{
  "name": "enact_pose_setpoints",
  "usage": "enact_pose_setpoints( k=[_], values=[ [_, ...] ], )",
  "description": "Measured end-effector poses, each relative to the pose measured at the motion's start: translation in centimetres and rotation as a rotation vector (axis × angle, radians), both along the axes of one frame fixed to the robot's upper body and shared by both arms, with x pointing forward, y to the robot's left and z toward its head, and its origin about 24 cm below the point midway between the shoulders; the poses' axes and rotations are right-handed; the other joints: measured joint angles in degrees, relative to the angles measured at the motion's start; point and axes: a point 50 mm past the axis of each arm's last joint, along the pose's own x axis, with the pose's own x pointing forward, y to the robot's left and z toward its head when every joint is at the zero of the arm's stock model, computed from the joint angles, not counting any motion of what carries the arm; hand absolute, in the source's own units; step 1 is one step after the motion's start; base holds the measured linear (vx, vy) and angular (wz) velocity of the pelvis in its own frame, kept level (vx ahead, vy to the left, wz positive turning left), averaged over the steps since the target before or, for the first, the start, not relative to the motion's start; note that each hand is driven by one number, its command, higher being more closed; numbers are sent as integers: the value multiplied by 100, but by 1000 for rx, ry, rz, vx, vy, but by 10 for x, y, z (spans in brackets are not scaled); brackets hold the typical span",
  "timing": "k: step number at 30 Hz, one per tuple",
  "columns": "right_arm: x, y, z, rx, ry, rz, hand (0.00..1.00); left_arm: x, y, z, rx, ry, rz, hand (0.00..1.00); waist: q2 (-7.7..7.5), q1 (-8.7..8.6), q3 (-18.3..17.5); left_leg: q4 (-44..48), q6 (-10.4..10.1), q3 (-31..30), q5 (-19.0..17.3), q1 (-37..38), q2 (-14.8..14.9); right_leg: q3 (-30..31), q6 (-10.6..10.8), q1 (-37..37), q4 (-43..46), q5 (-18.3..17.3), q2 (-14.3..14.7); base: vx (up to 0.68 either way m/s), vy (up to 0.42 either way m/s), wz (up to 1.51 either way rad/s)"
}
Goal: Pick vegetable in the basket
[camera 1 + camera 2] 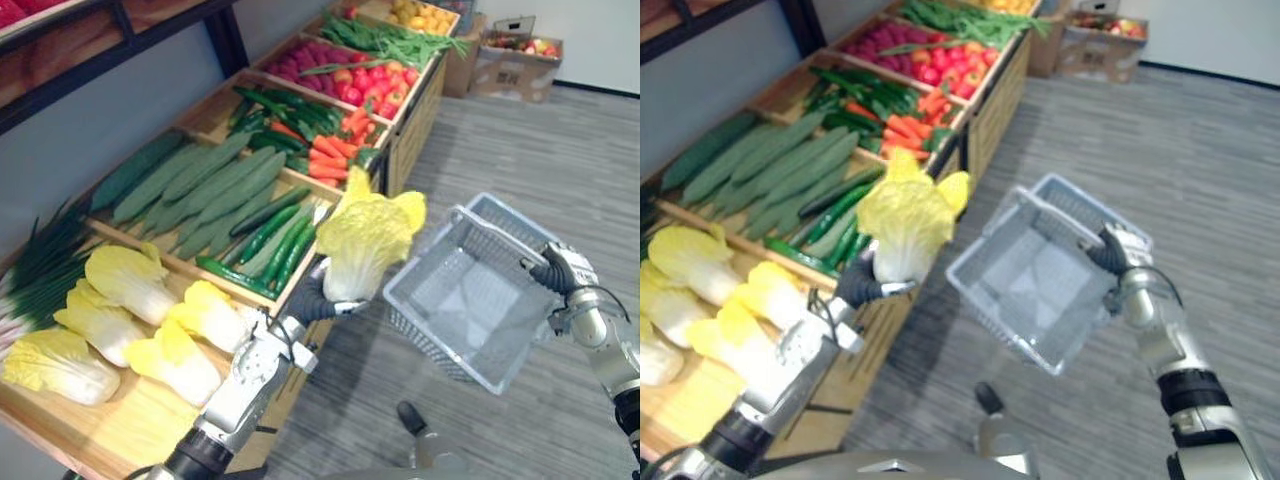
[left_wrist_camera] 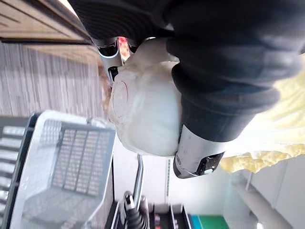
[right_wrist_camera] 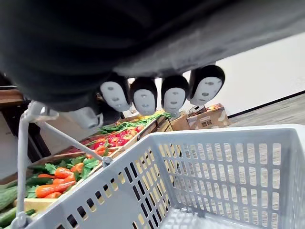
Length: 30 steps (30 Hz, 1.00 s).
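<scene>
My left hand (image 1: 310, 303) is shut on the white base of a yellow napa cabbage (image 1: 365, 240), held upright in the air past the stand's front edge, just left of the basket. Its pale stem (image 2: 143, 114) shows close up between my curled fingers. My right hand (image 1: 558, 268) is shut on the wire handle of a grey plastic basket (image 1: 470, 295), which hangs tilted with its opening turned toward the cabbage. The basket's slotted wall (image 3: 200, 176) looks empty inside.
A wooden produce stand (image 1: 300, 180) runs along the left, with several cabbages (image 1: 130, 330), cucumbers (image 1: 200, 185), carrots (image 1: 325, 150), red peppers, greens and yellow fruit. Cardboard boxes (image 1: 515, 60) sit at the far end. Grey striped floor lies under the basket.
</scene>
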Motion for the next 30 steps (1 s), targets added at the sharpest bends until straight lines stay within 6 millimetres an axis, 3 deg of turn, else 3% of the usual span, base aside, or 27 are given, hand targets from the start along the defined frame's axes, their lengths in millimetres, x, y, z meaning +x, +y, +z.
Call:
enact_pose_setpoints(
  k=[8, 14, 21, 30],
  values=[
    [2, 13, 10, 16, -24, 66, 100, -4, -23, 0, 57, -14, -152, 100, 34, 59, 100, 249, -26, 32, -52, -105, 159, 7, -10, -97, 87, 8, 69, -46, -41, -2],
    [2, 35, 16, 5, -37, 189, 100, -11, -31, -10, 172, -22, -241, 100, 33, 60, 100, 304, -46, 30, -73, -103, 190, 6, -10, -103, 146, 7, 83, -52, -26, 0],
    [0, 58, 16, 20, -20, 306, 100, 5, -30, -35, 431, -45, -243, 100, 14, 31, 111, 458, -28, -54, -139, -188, 279, -70, -17, -110, 128, 9, 56, -41, -9, 5],
    [4, 83, 9, -4, 44, 419, 100, 20, -29, -57, 602, -46, -191, 100, -19, -119, 130, 358, -12, -171, -134, -198, 149, -109, -16, -93, 48, 11, -22, -19, 3, 3]
  ],
)
